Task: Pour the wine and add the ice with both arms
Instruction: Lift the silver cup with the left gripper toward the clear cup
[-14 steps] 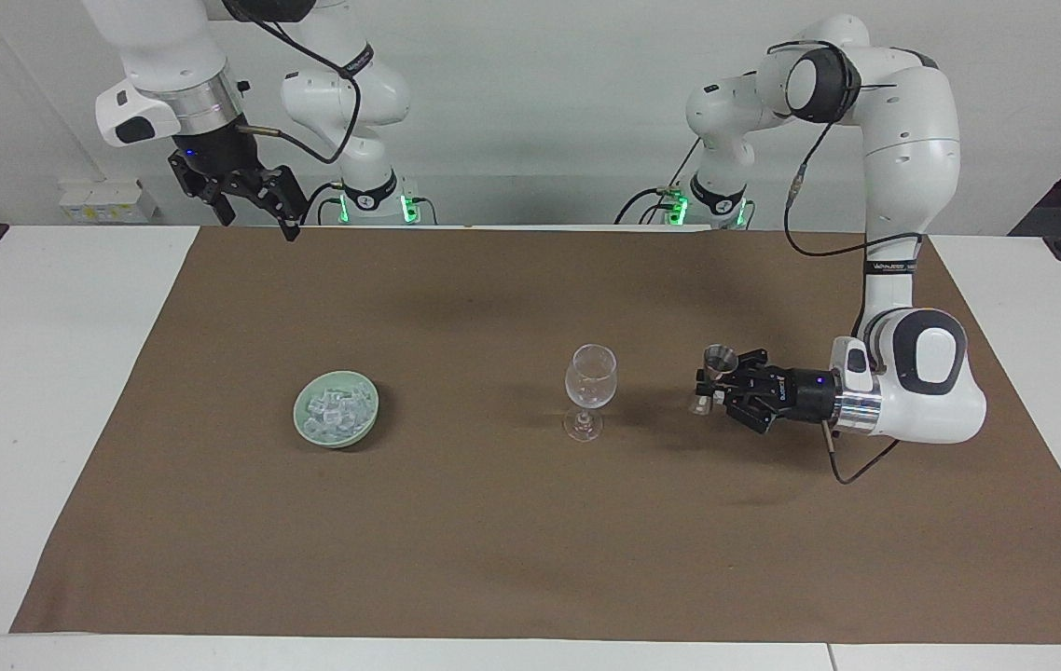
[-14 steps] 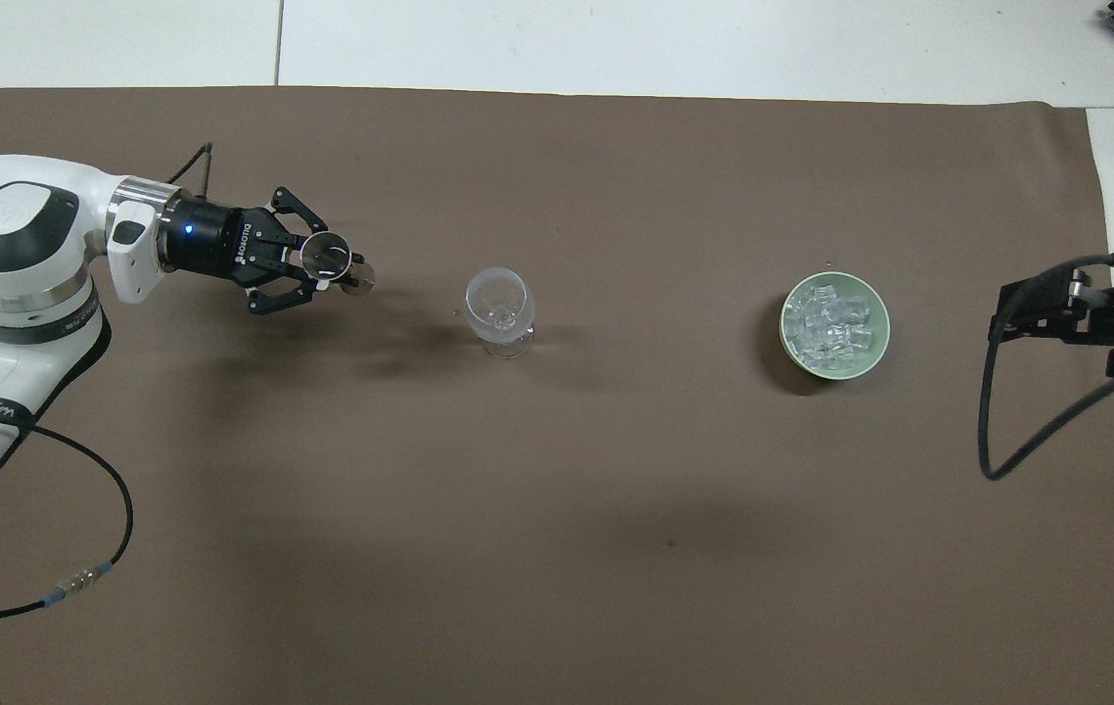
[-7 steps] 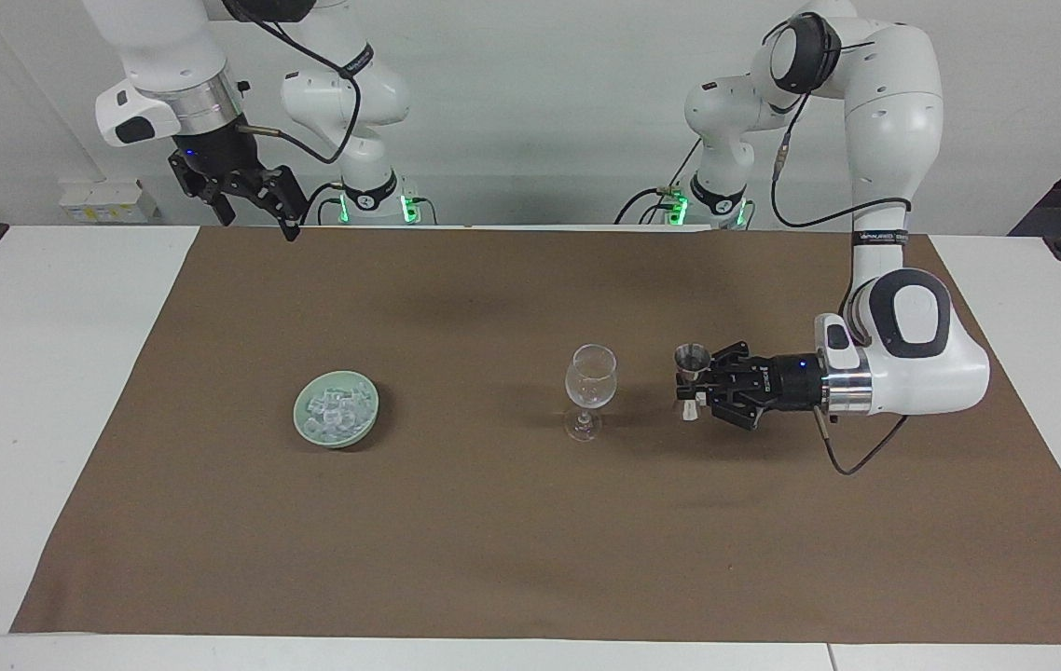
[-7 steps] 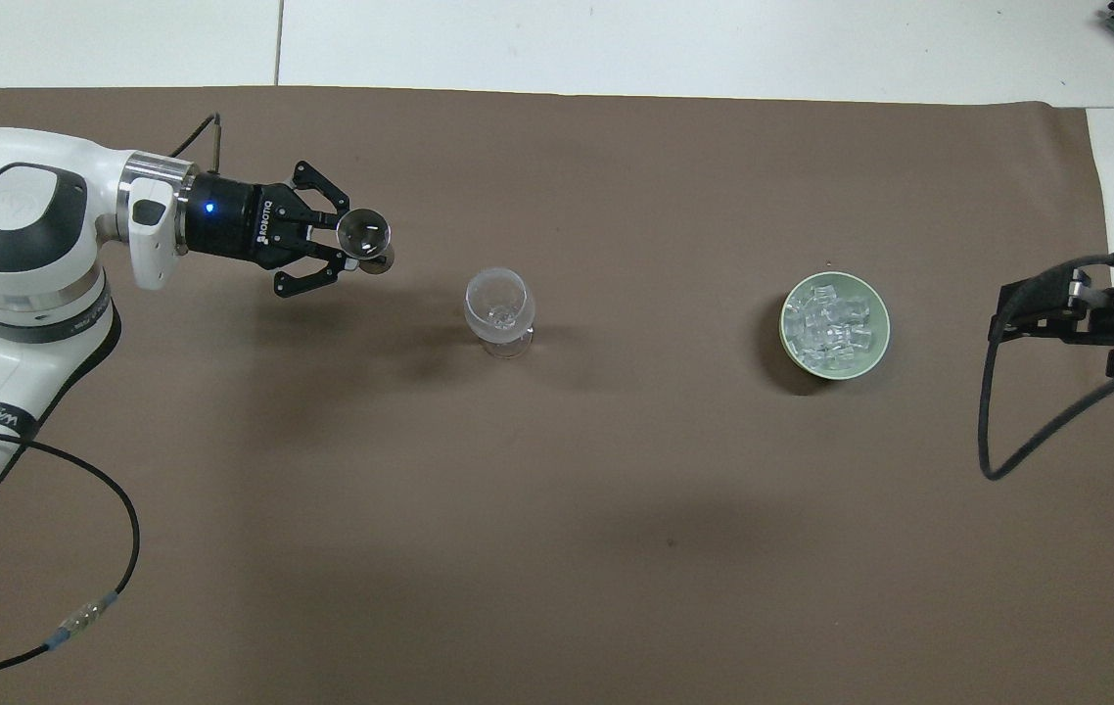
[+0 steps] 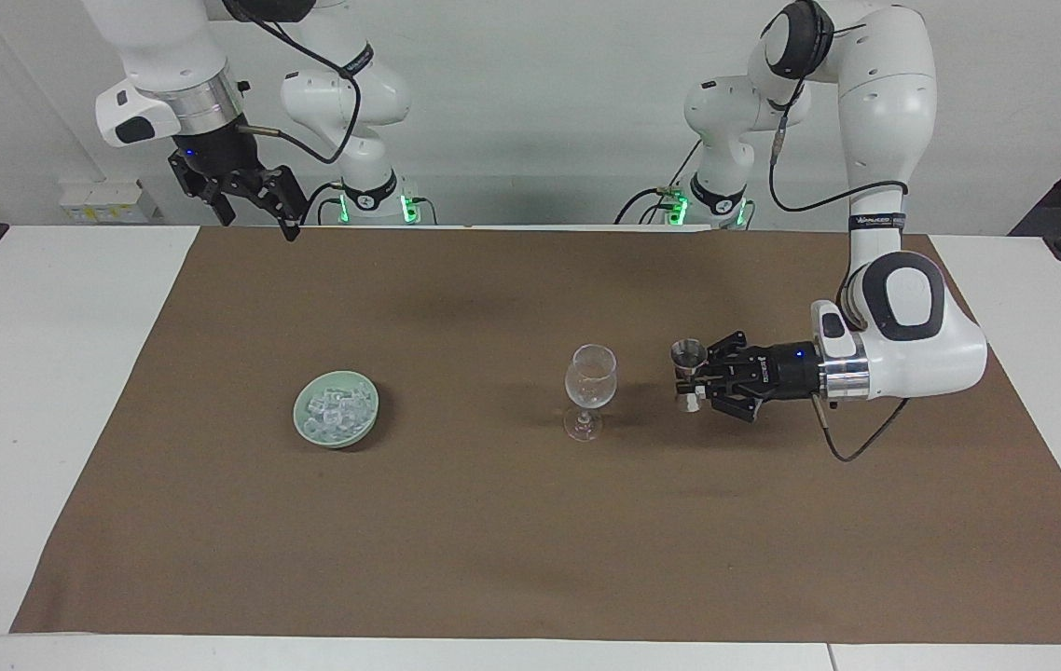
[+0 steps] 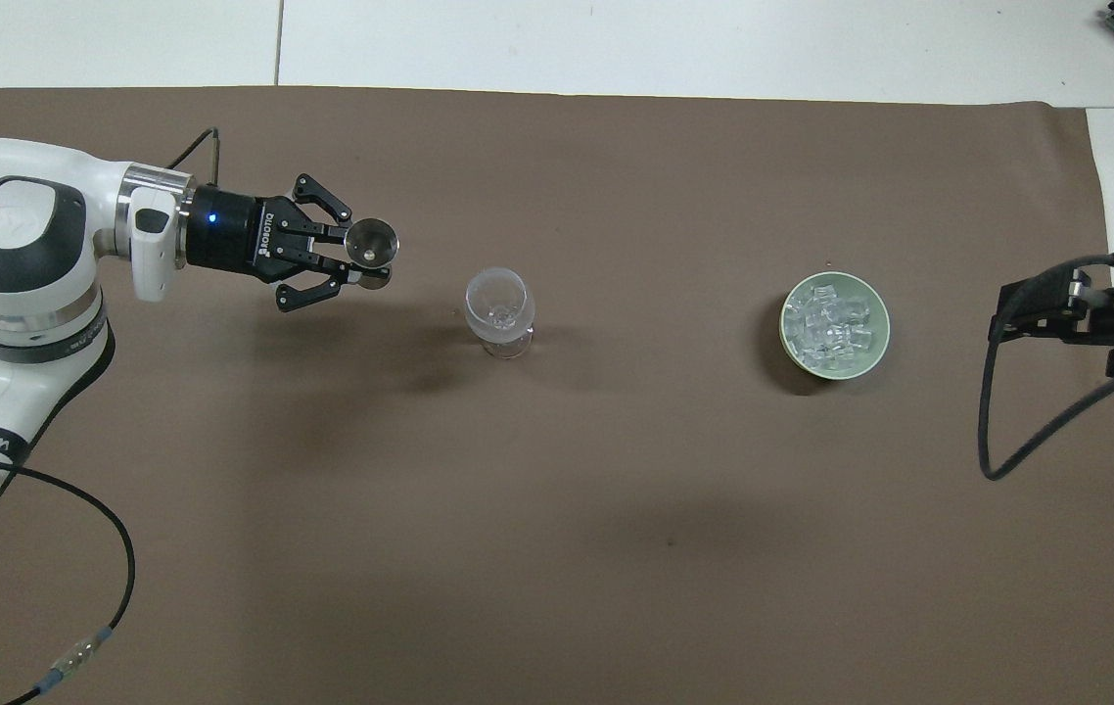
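Note:
A clear wine glass (image 5: 590,377) (image 6: 498,304) stands upright mid-mat. My left gripper (image 5: 693,380) (image 6: 367,258) reaches in level and low over the mat, beside the glass toward the left arm's end, and is shut on the waist of a small metal jigger (image 5: 688,353) (image 6: 371,240). The jigger stands upright, a short gap from the glass. The ice (image 5: 337,407) (image 6: 831,325) is heaped in a pale green bowl (image 5: 299,415) (image 6: 835,277) toward the right arm's end. My right gripper (image 5: 258,222) (image 6: 1037,311) waits open, high over the mat's edge at the right arm's end.
A brown mat (image 5: 456,550) (image 6: 557,548) covers most of the white table (image 5: 36,373). A black cable (image 6: 993,431) hangs from the right arm, and another cable (image 6: 116,548) trails from the left arm over the mat.
The left gripper has carried the jigger closer to the wine glass and turned it from tilted to upright. The right arm has not moved.

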Robot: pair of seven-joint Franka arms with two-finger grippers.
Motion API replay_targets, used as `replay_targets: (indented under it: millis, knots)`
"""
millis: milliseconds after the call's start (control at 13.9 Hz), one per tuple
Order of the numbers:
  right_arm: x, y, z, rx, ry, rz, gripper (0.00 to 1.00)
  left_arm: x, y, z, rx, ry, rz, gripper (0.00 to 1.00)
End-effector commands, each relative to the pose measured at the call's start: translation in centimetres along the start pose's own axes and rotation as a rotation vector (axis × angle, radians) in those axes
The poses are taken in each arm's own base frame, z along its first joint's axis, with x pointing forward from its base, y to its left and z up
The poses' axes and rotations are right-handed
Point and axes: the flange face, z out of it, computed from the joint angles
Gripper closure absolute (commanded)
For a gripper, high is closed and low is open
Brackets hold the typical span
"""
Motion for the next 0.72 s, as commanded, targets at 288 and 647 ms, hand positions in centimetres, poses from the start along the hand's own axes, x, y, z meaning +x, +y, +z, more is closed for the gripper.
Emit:
replay_targets:
  millis: [288, 647]
  knots:
    - [0.0, 0.3, 0.0, 0.028, 0.003, -0.02, 0.0, 0.9, 1.4, 2.0, -0.014, -0.038, -0.025, 1.0]
    - [0.0, 0.3, 0.0, 0.028, 0.003, -0.02, 0.0, 2.2, 2.4, 2.5, 0.032, -0.082, -0.04, 1.0]
